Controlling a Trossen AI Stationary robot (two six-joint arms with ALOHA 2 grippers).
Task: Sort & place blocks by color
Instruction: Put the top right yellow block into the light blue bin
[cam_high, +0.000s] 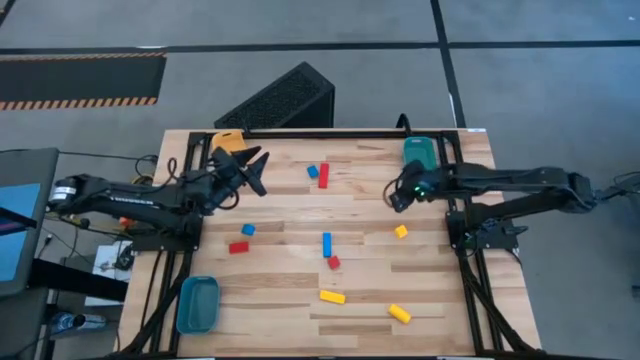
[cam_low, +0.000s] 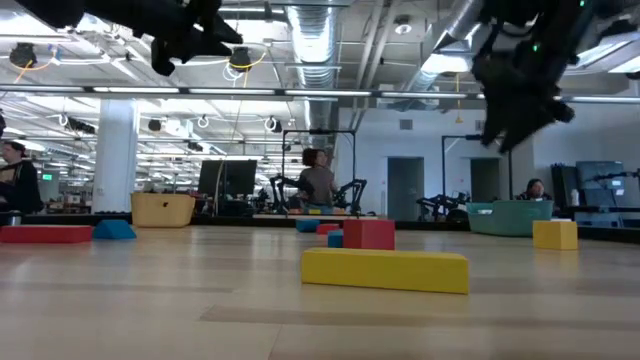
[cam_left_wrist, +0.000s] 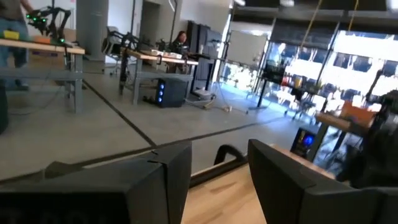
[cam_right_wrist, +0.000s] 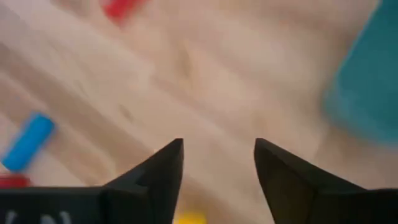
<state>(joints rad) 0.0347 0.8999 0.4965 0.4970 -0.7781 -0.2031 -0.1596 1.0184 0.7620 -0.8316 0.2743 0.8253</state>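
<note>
Small blocks lie scattered flat on the wooden table (cam_high: 290, 210): a blue cube (cam_high: 312, 171) and a red bar (cam_high: 323, 176) at the far middle, a blue bar (cam_high: 326, 243), a red cube (cam_high: 333, 262), yellow bars (cam_high: 332, 296), a yellow cube (cam_high: 400, 231), and a red bar (cam_high: 238, 247) with a blue cube (cam_high: 248, 230) toward the left. My left gripper (cam_high: 258, 172) hovers open above the far left, pointing level, and holds nothing (cam_left_wrist: 221, 149). My right gripper (cam_high: 397, 195) hangs open above the far right, slanting down at bare wood (cam_right_wrist: 219, 146).
An orange bin (cam_high: 228, 140) stands at the far left corner, a green bin (cam_high: 420, 152) at the far right beside my right gripper, and a blue bin (cam_high: 197, 303) at the near left. A dark crate (cam_high: 280, 100) lies beyond the far edge. People are in the room behind.
</note>
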